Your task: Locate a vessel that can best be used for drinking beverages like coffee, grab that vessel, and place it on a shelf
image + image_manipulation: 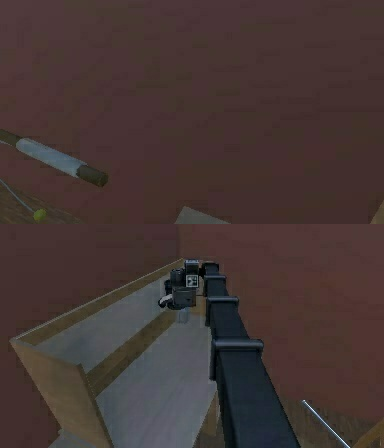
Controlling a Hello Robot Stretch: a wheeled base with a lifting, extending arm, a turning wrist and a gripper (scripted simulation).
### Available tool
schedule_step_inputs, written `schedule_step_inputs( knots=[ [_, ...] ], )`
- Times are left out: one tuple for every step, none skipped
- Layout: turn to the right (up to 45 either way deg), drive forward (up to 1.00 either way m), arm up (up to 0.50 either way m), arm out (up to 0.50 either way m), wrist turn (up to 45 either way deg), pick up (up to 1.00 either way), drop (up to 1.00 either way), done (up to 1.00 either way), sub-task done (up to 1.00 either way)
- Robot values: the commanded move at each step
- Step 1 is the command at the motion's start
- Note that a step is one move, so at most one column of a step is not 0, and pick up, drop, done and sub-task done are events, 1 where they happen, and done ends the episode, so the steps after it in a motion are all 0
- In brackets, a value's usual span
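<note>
A light wooden shelf unit runs from the arm side view's lower left to its upper middle, with smooth grey boards between raised wooden side walls. In the forward view's lower left corner, a brown wooden surface bears a small yellow-green ball.

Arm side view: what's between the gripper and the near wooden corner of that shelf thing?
Only bare grey boards lie between the gripper and the near wooden corner of the shelf unit, as the arm side view shows.
</note>
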Motion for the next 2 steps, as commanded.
schedule_step_inputs(
  knots=[
    [0.0,0.00,0.00,0.00,-45.0,0.00,0.00,0.00,0.00],
    [0.0,0.00,0.00,0.00,-45.0,0.00,0.00,0.00,0.00]
  ],
)
